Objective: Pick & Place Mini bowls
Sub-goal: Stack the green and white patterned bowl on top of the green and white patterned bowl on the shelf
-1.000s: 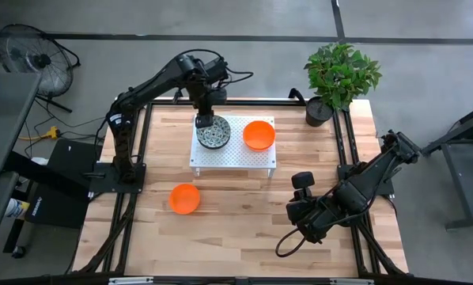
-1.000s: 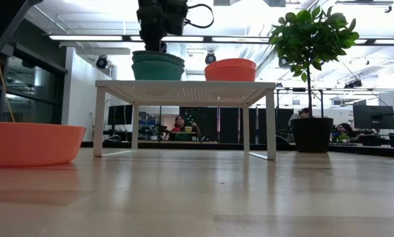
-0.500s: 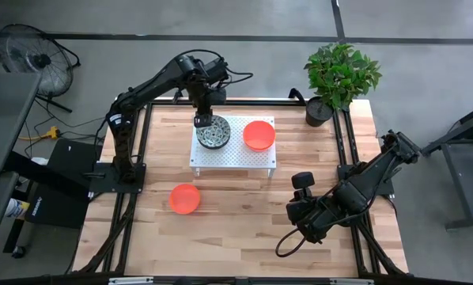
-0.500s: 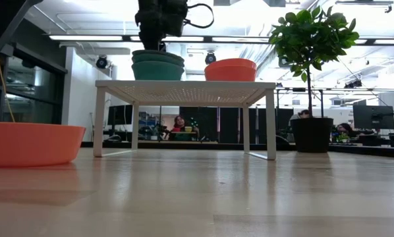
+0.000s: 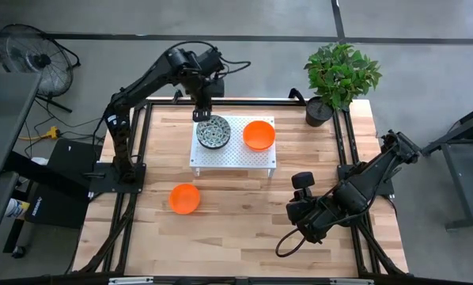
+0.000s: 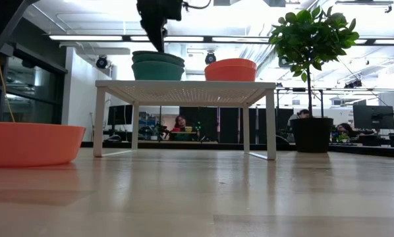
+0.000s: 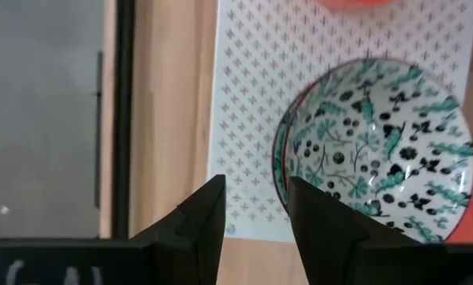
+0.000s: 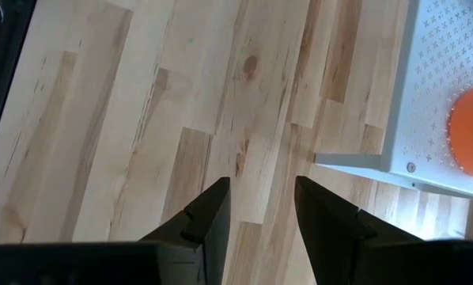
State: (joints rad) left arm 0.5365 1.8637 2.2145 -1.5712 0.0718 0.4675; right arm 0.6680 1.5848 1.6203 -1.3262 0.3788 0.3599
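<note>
Two arms work at a pale wooden tabletop (image 5: 244,214) set on a grey floor. A white perforated stand (image 5: 232,150) sits toward the far middle of it, and a potted plant (image 5: 341,73) stands at the far right corner. A fan (image 5: 27,51) stands on the floor off the far left corner. In the low view an office with ceiling lights and desks lies beyond, with a seated person (image 6: 179,124) far back.

On the stand, a stack of speckled bowls (image 5: 213,132) sits at the left and an orange bowl (image 5: 259,134) at the right, near each other but apart. From the low view the stack (image 6: 158,66) shows at least two rims, one nested in the other. Another orange bowl (image 5: 184,199) rests on the tabletop in front of the stand, toward the left.

The left gripper (image 5: 202,111) hangs above the far left edge of the stand, just beside the stack and clear of it; its fingers (image 7: 201,222) are a narrow gap apart and hold nothing. The right gripper (image 8: 262,210) waits low over the near right of the tabletop, fingers slightly parted and empty.
</note>
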